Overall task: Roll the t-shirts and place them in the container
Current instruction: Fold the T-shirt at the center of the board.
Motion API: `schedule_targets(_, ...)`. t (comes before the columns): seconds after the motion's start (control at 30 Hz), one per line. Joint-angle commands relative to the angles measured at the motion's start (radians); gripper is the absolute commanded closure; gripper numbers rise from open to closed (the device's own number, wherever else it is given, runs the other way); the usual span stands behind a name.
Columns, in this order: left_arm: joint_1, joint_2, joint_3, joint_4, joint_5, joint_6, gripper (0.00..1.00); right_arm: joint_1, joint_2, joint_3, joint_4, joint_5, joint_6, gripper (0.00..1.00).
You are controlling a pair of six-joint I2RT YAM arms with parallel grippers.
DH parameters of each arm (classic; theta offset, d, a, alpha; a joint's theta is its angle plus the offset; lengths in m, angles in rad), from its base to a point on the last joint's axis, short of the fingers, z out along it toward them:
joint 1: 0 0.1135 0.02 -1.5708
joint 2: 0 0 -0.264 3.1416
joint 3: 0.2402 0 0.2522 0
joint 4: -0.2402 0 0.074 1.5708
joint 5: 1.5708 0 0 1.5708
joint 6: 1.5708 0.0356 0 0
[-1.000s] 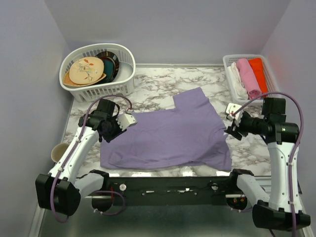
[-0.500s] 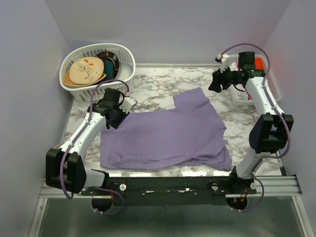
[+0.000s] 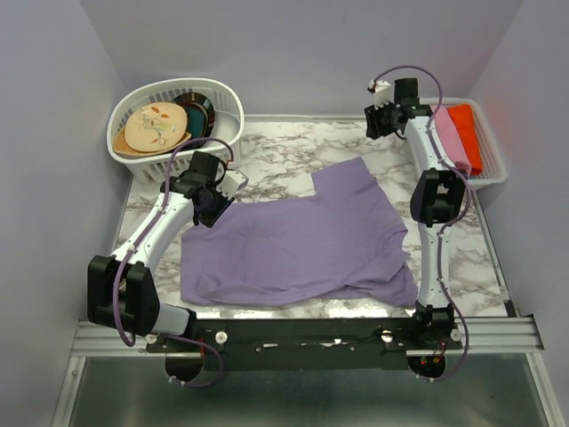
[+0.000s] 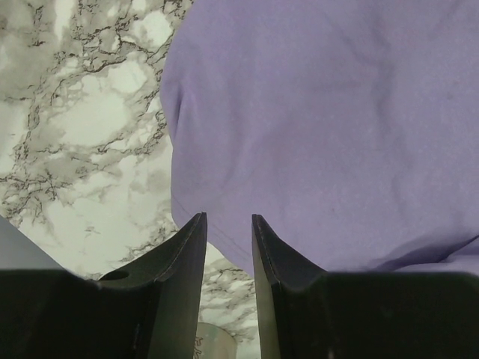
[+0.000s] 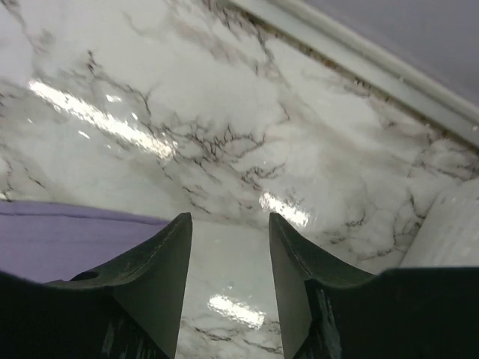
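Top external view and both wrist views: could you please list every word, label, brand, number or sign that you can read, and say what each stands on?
No text can be read in any of the three views.
t-shirt: plain lavender, no print or tag showing.
Top plate in the round basket: a leaf-like pattern only, no letters.
Pink cloth and orange cloth: plain.
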Motion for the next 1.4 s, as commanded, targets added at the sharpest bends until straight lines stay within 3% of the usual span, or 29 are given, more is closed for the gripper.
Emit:
schedule_targets(0.0,0.013,0.011,0.034,-0.056,-0.005,-0.002,0.62,0.023,-0.007,-0.085,-0.085,0.076,-0.120,0.45)
schedule_targets(0.1,0.018,0.014,0.020,-0.067,-0.005,-0.005,0.61,0.053,-0.031,-0.158,-0.090,0.070,-0.220,0.40)
schedule_targets(0.23,0.022,0.018,0.009,-0.070,-0.034,0.002,0.62,0.081,0.027,-0.075,-0.156,0.091,-0.283,0.38)
schedule_targets(0.9,0.039,0.027,-0.021,-0.050,-0.013,-0.008,0.61,0.118,0.136,0.037,-0.269,0.154,-0.379,0.42)
schedule_targets(1.1,0.041,0.049,-0.012,-0.041,-0.014,-0.013,0.61,0.135,0.154,0.046,-0.309,0.148,-0.421,0.51)
schedule_targets(1.27,0.062,0.058,-0.007,-0.024,-0.017,-0.016,0.60,0.138,0.173,0.089,-0.349,0.130,-0.441,0.76)
schedule_targets(1.3,0.074,0.064,-0.004,-0.020,-0.019,-0.021,0.59,0.138,0.173,0.085,-0.343,0.131,-0.441,0.82)
schedule_targets(1.33,0.088,0.069,0.008,-0.015,-0.017,-0.025,0.57,0.136,0.159,0.076,-0.329,0.136,-0.429,0.95)
schedule_targets(1.37,0.117,0.075,0.015,-0.010,-0.016,-0.028,0.55,0.138,0.147,0.036,-0.309,0.148,-0.421,0.98)
